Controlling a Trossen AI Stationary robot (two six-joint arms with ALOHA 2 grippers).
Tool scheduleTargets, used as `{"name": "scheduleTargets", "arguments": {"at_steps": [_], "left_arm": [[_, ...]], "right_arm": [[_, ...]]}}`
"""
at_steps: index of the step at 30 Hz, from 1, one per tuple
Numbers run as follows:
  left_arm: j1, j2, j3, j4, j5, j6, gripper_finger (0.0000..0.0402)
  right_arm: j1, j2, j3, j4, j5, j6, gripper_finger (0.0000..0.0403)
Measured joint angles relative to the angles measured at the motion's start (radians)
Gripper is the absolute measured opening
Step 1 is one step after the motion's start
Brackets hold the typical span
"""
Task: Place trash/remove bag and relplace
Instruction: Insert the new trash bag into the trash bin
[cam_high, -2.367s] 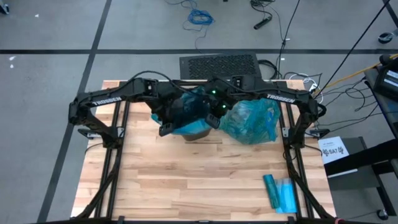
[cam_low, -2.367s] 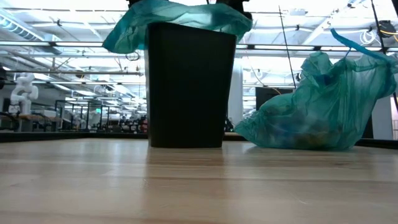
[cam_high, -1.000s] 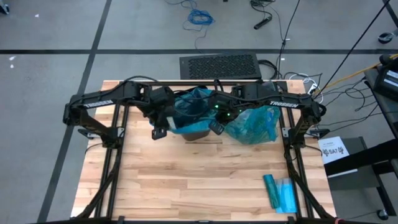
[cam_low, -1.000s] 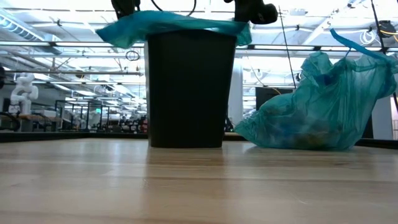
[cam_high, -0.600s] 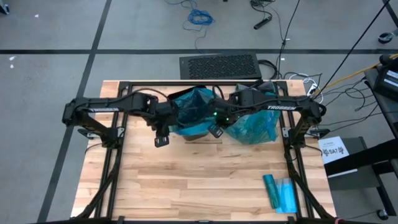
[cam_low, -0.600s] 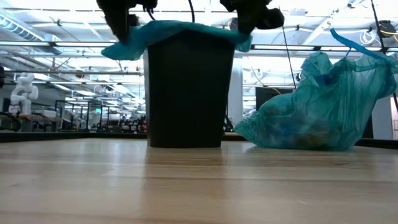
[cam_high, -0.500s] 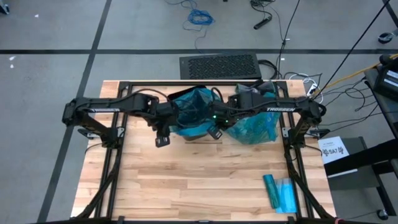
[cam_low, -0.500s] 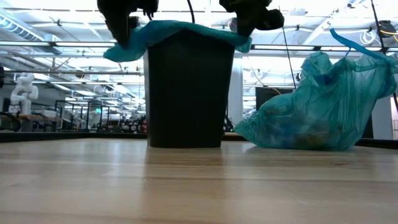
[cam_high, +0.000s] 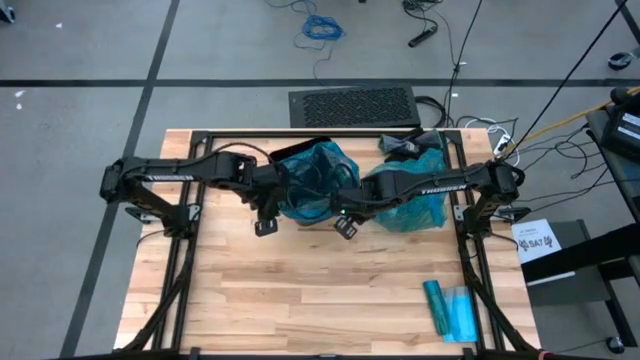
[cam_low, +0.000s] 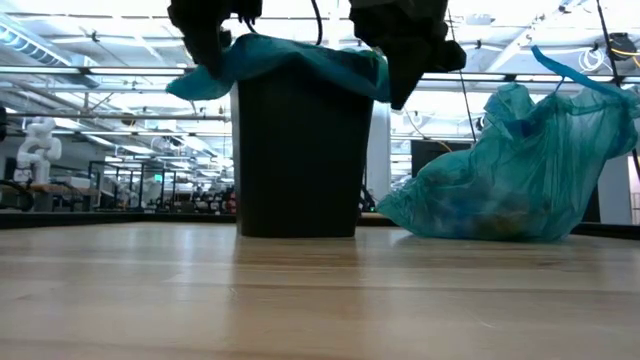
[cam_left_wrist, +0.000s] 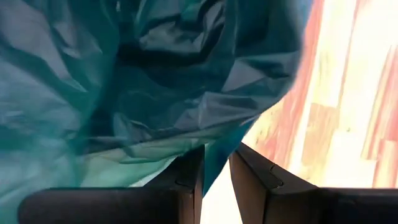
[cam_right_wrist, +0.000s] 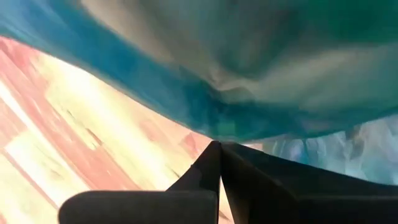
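Your left gripper (cam_high: 263, 226) sits at the left rim of the bin (cam_low: 300, 150), its fingers (cam_left_wrist: 186, 180) pinching a fold of the teal liner (cam_high: 312, 180) with a narrow gap between them; the film runs down between the two dark tips in the left wrist view. Your right gripper (cam_high: 345, 227) is at the bin's right rim, jaws clenched tight, and the right wrist view shows the tips meeting right at the liner's edge, though you cannot tell whether any film is caught between them. In the low view the liner (cam_low: 285, 55) drapes over the bin's mouth, its edge hanging lower on the left side and bunched under the right gripper (cam_low: 400, 80). The full bag (cam_low: 510, 170) slumps on the table (cam_high: 300, 290) just to the right of the bin, apart from it, with pale wads of trash (cam_low: 480, 215) showing dimly through the plastic near its bottom. A flat blue packet (cam_high: 450, 310) lies near the table's front right corner, well apart from both arms.
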Motion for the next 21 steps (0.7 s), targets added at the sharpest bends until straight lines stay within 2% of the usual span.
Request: {"name": "scheduleTargets", "arguments": {"at_steps": [6,9,16,21], "left_arm": [[0.000,0.000,-0.093,-0.003,-0.001,-0.003,0.0072],[0.000,-0.015,-0.117,0.000,0.036,-0.028,0.0072],[-0.012,-0.158,-0.064,0.066,0.064,-0.089,0.0072],[-0.004,-0.235,-0.022,0.084,0.001,-0.097,0.0072]], "right_arm": [[0.007,0.000,-0.028,-0.001,0.002,-0.047,0.0000],[0.006,-0.011,-0.028,0.002,-0.004,-0.048,0.0000],[0.016,-0.155,-0.027,0.002,-0.010,-0.002,0.0000],[0.013,-0.264,-0.026,0.077,0.005,-0.017,0.0000]]}}
